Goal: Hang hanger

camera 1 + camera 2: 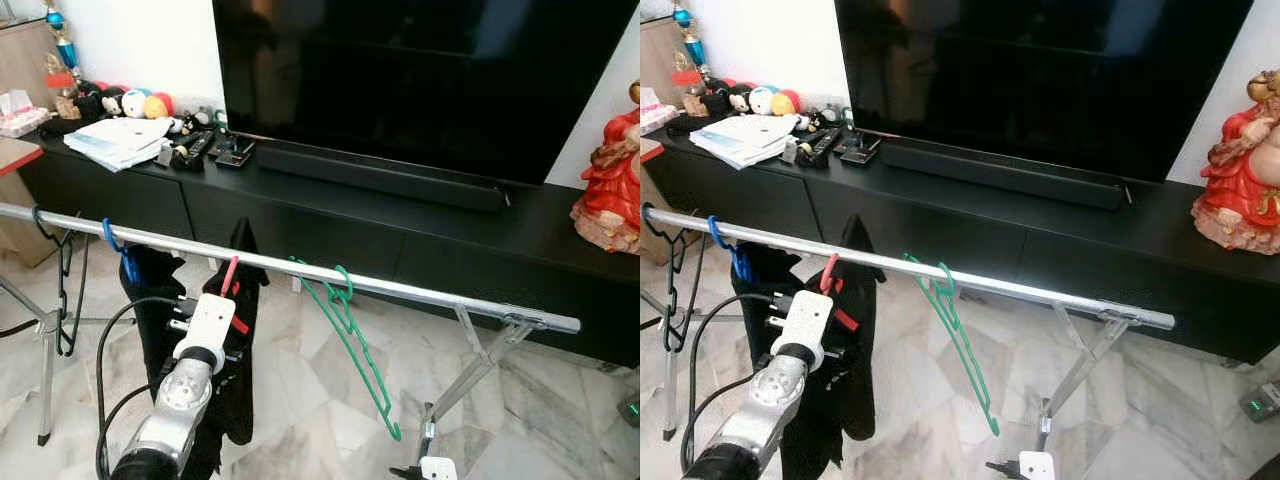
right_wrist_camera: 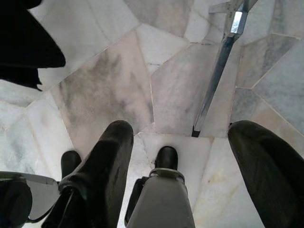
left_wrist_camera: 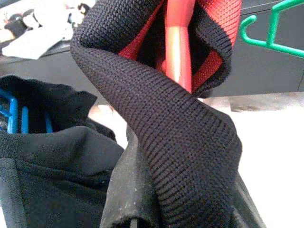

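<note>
The red hanger (image 1: 231, 276) with its black garment (image 1: 240, 380) is at the rail (image 1: 400, 288), not yet hooked over it, between blue hanger (image 1: 118, 250) and green hanger (image 1: 352, 335); left tool (image 1: 215, 305) grip unclear. Right tool (image 2: 185, 156) hangs spread over the floor (image 2: 118, 80).

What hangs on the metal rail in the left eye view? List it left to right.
black hanger → blue hanger → green hanger
</note>
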{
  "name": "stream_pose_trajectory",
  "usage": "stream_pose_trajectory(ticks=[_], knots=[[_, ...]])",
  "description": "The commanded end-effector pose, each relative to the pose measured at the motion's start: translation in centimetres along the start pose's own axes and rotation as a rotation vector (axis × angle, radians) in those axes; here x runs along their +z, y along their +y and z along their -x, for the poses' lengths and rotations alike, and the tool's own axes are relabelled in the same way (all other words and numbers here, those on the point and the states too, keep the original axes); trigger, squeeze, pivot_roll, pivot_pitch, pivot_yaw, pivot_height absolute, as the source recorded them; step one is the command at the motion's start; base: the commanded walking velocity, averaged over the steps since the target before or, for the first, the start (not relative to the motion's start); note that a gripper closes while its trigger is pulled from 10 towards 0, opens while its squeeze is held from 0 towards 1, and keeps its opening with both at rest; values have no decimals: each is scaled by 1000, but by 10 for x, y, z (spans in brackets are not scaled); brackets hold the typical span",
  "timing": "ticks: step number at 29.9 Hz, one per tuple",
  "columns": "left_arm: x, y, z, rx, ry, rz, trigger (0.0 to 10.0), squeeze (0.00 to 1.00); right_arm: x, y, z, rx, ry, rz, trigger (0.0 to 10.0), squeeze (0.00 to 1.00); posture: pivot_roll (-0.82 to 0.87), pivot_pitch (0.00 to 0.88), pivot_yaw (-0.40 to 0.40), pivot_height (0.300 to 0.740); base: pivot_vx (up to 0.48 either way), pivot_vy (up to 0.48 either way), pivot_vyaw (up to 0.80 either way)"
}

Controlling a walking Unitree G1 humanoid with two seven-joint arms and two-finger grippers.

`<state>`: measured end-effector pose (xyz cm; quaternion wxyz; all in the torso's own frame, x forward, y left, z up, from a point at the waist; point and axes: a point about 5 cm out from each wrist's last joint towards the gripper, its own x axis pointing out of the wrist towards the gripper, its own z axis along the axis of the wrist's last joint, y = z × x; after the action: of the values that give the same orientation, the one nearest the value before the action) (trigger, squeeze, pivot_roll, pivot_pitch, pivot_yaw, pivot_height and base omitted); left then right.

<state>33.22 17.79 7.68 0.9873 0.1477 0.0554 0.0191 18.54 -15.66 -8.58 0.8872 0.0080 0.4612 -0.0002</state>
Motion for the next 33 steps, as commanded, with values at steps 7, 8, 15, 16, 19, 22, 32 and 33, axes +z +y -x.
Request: stream_pose_trajectory(ticks=[7,8,15,16,19,22,32,33], knots=[[13,6,-13,23,2,44,10000,0,-1,-1,0,1,12,14,10000,0,-5,48,-26,740,0,0,0],[15,6,-15,26,5,50,10000,0,-1,-1,0,1,12,14,10000,0,-6,49,-26,740,0,0,0],[21,7,-24,22,30,75,10000,0,-1,-2,0,-1,13,15,10000,0,-11,51,-28,740,0,0,0],[22,8,-26,19,37,76,10000,0,-1,-2,0,-1,14,16,10000,0,-11,51,-28,740,0,0,0],[23,8,-30,6,72,67,10000,0,0,-2,0,-1,14,18,10000,0,-13,57,-31,740,0,0,0],[23,7,-32,-9,100,51,10000,0,0,-2,0,-1,15,20,10000,0,-13,57,-31,740,0,0,0],[25,6,-36,-15,119,56,10000,0,0,-2,0,-1,16,17,10000,0,-13,57,-31,740,0,0,0],[25,6,-36,-15,119,56,10000,0,0,-2,0,-1,16,17,10000,0,-13,57,-31,740,0,0,0]])
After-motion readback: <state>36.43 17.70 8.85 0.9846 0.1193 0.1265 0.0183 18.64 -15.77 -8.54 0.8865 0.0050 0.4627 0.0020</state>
